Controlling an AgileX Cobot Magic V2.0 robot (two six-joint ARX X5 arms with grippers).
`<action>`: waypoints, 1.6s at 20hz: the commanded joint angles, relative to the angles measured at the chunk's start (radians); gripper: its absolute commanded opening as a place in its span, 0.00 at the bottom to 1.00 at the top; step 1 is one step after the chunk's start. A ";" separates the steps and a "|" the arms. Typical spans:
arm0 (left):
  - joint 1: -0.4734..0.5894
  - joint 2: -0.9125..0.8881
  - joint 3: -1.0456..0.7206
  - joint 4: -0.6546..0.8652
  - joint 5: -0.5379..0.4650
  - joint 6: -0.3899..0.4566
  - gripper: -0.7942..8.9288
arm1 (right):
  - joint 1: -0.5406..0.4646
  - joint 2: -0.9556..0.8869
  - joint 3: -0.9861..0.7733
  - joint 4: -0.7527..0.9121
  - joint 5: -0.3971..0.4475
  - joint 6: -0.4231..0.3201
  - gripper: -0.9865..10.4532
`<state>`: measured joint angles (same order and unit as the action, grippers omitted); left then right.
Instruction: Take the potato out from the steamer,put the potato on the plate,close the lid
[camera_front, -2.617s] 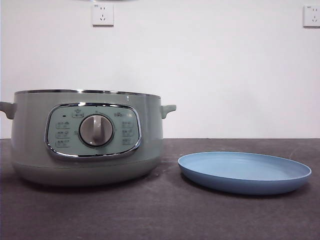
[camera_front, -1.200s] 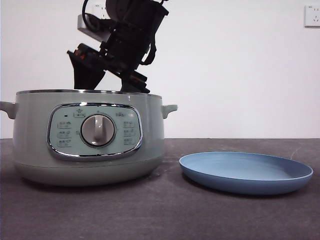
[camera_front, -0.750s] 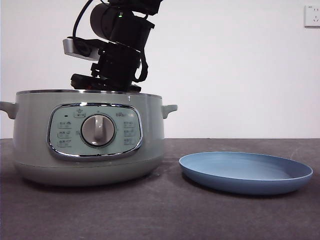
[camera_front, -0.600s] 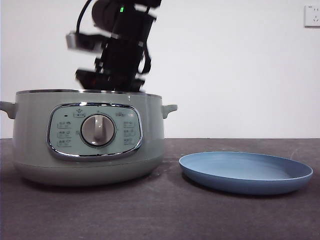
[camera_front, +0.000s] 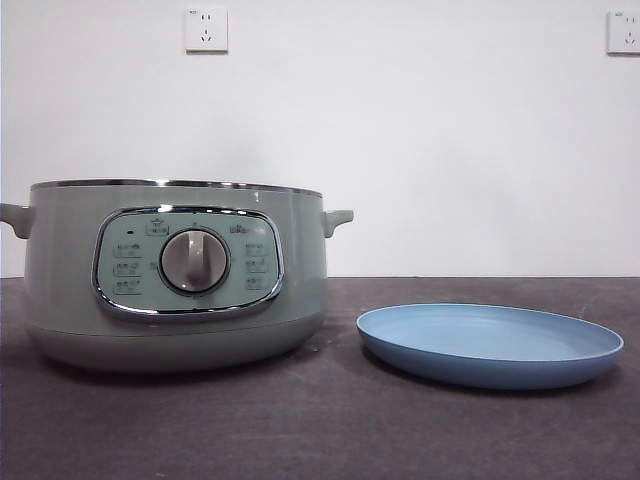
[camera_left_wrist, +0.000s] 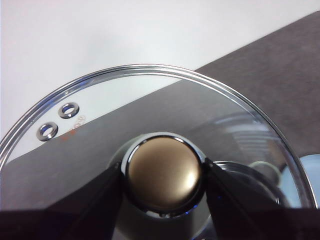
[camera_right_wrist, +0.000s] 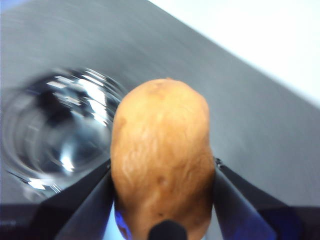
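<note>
The pale-green steamer (camera_front: 175, 275) stands open at the left of the front view, and the light-blue plate (camera_front: 490, 345) lies empty to its right. Neither arm shows there. In the right wrist view my right gripper (camera_right_wrist: 162, 172) is shut on the orange-brown potato (camera_right_wrist: 160, 150) and holds it in the air above the steamer's shiny inside (camera_right_wrist: 55, 130), which is blurred. In the left wrist view my left gripper (camera_left_wrist: 164, 175) is shut on the round knob (camera_left_wrist: 164, 170) of the glass lid (camera_left_wrist: 100, 115) and holds the lid off the table.
The dark table (camera_front: 320, 430) runs across the front. A white wall stands behind it, with one socket (camera_front: 205, 28) above the steamer and another (camera_front: 622, 32) at the far right.
The dark arm that reached down to the steamer's rim half a second ago has risen out of the front view. The steamer and the plate have not moved.
</note>
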<state>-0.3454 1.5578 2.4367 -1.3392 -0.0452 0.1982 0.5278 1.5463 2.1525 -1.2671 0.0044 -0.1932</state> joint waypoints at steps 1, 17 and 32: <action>-0.002 -0.002 0.012 -0.033 0.055 0.005 0.07 | -0.073 0.013 -0.006 -0.076 0.002 0.071 0.08; -0.002 0.014 0.012 -0.039 0.107 0.008 0.07 | -0.146 0.195 -0.298 -0.015 -0.111 0.126 0.08; -0.002 0.014 0.012 -0.039 0.107 0.008 0.07 | -0.145 0.195 -1.026 0.598 -0.110 0.178 0.09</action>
<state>-0.3477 1.5776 2.4367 -1.3388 0.0601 0.1986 0.3801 1.7302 1.1423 -0.6762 -0.1055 -0.0242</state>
